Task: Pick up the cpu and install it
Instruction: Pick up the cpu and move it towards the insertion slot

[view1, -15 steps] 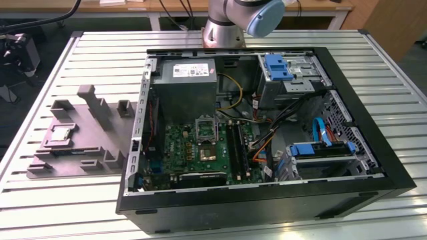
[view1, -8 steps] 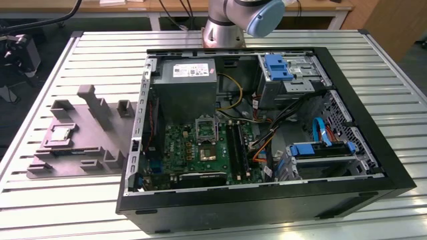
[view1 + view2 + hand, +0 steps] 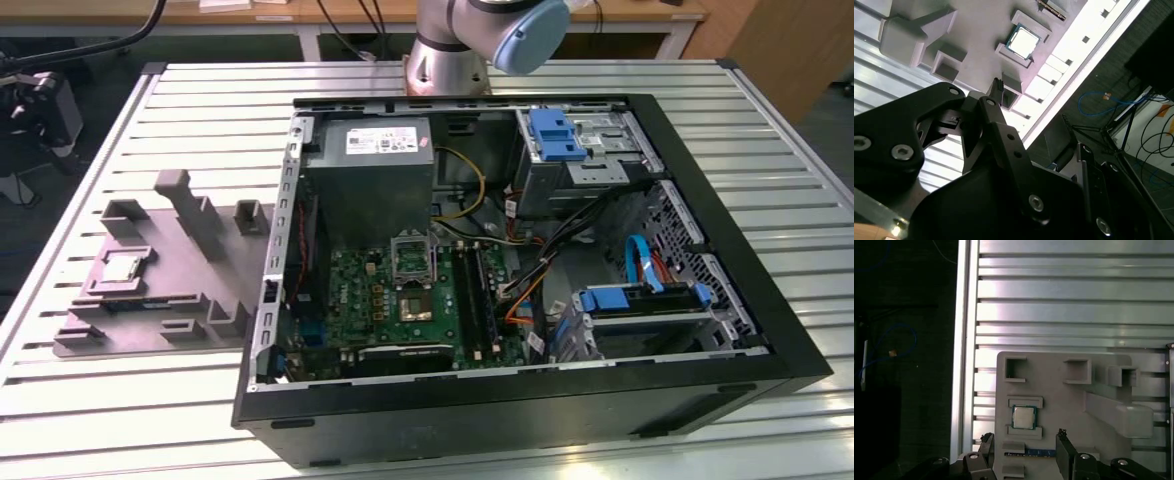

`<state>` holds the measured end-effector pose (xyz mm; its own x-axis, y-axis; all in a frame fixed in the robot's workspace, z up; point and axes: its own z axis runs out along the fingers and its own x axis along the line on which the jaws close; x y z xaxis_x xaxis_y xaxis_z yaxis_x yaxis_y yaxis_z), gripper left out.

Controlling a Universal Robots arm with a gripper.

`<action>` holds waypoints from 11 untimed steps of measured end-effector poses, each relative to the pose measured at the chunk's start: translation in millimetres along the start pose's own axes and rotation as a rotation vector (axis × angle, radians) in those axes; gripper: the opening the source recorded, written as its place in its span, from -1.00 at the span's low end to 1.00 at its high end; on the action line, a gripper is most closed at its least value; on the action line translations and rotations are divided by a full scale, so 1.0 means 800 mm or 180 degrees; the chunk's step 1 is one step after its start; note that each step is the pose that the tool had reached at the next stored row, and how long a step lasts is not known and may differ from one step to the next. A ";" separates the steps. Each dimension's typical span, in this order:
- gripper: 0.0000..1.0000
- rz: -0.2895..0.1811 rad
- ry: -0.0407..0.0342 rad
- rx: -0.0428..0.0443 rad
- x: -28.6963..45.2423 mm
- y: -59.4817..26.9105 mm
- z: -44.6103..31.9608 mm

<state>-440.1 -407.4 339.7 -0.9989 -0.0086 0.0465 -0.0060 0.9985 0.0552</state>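
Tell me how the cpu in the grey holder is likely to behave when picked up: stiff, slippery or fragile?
Probably stiff: the cpu is a flat square with a metal top, so it shouldn't flex. Likely light, being tiny beside the grey holder. Its shiny top and thin edges may be slippery; it lies flat, so rolling seems unlikely.

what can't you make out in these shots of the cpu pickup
cpu: corner mark too small in the first wrist view, lost in glare in the second wrist view.
socket: pins too small in the exterior view.
arm: cut off past its base by the exterior view's top edge.
gripper: finger bases cut off by the first wrist view's edge.
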 end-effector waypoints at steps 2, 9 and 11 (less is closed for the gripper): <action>0.21 0.0000 0.0000 0.0000 0.0000 0.000 0.0010; 0.21 -0.0005 0.0000 0.0000 -0.0001 -0.001 0.0063; 0.21 -0.0008 0.0001 0.0000 -0.0001 -0.001 0.0080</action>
<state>-440.3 -407.8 333.2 -0.9989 -0.0110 0.0466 -0.0084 0.9984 0.0552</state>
